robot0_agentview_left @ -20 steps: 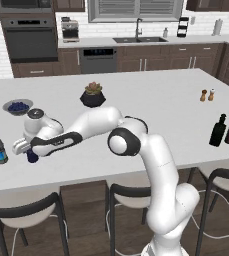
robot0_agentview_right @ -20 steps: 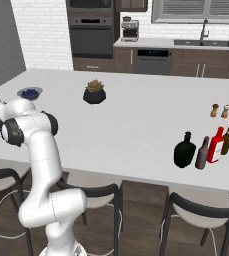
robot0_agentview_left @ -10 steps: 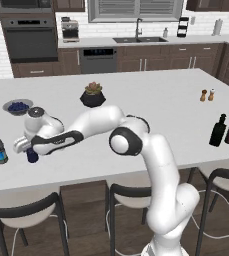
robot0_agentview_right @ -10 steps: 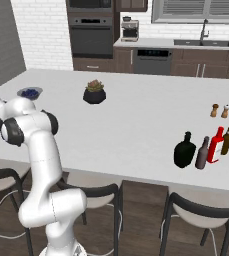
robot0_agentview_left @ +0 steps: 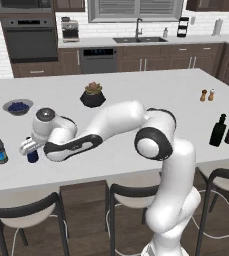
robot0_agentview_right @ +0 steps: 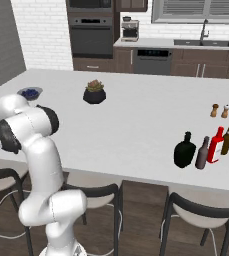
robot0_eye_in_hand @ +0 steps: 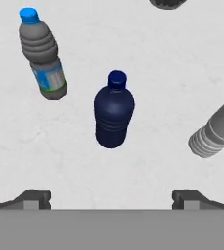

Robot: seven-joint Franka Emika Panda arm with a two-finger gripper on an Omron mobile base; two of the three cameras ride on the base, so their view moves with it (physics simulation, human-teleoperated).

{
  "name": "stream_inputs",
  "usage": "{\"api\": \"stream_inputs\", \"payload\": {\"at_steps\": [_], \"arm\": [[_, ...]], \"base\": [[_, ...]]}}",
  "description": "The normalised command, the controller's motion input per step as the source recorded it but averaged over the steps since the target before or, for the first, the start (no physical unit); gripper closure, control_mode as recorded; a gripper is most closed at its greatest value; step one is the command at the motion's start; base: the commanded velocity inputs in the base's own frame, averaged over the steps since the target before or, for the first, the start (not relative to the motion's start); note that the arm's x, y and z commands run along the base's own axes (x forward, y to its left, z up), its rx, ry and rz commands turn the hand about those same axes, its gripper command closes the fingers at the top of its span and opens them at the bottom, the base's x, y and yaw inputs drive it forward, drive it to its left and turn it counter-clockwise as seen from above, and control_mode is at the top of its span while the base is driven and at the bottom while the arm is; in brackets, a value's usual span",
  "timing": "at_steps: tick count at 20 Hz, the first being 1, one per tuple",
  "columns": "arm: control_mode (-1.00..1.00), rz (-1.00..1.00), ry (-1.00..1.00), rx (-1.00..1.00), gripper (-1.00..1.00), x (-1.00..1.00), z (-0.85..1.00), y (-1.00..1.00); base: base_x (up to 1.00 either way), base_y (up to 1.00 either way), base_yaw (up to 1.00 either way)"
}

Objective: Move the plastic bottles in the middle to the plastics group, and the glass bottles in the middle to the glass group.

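Note:
The small navy plastic bottle [robot0_eye_in_hand: 113, 114] stands upright on the white counter, ahead of my gripper [robot0_eye_in_hand: 111, 200]. The gripper is open, its fingertips [robot0_eye_in_hand: 35, 199] wide apart and touching nothing. In the left base view the gripper [robot0_agentview_left: 31, 150] is beside the navy bottle [robot0_agentview_left: 32, 157] near the counter's left end. The clear bottle with the blue label [robot0_eye_in_hand: 41, 53] stands close by, and a second clear bottle [robot0_eye_in_hand: 216, 129] stands on the other side. At the far right, the squat black bottle [robot0_agentview_right: 185, 150] and the slim brown bottle [robot0_agentview_right: 203, 153] stand beside the red bottle [robot0_agentview_right: 216, 145].
A bowl of blueberries [robot0_agentview_left: 18, 106] sits behind the gripper, and a dark potted plant [robot0_agentview_left: 92, 94] stands mid-counter. Two tiny shakers [robot0_agentview_right: 220, 110] stand behind the glass bottles, with another brown bottle [robot0_agentview_right: 227, 139] by the red one. Stools line the near edge.
The jaws are open near the navy bottle, which stays standing where it was. The arm has clearly shifted.

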Motion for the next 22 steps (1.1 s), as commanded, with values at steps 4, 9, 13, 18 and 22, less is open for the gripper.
{"api": "stream_inputs", "payload": {"at_steps": [4,9,13,18,22], "arm": [[-1.00,-0.11,-0.06,0.13,-1.00,-1.00,0.00,-1.00],[-1.00,-0.13,-0.03,0.12,-1.00,-0.95,0.03,-1.00],[-1.00,-0.14,0.00,0.18,-1.00,-0.68,0.65,-1.00],[-1.00,-0.12,0.00,0.15,-1.00,-0.47,1.00,-0.95],[-1.00,-0.09,0.05,0.00,-1.00,-0.17,0.51,-0.74]], "base": [[0.00,0.00,0.00],[0.00,0.00,0.00],[0.00,0.00,0.00],[0.00,0.00,0.00],[0.00,0.00,0.00]]}}
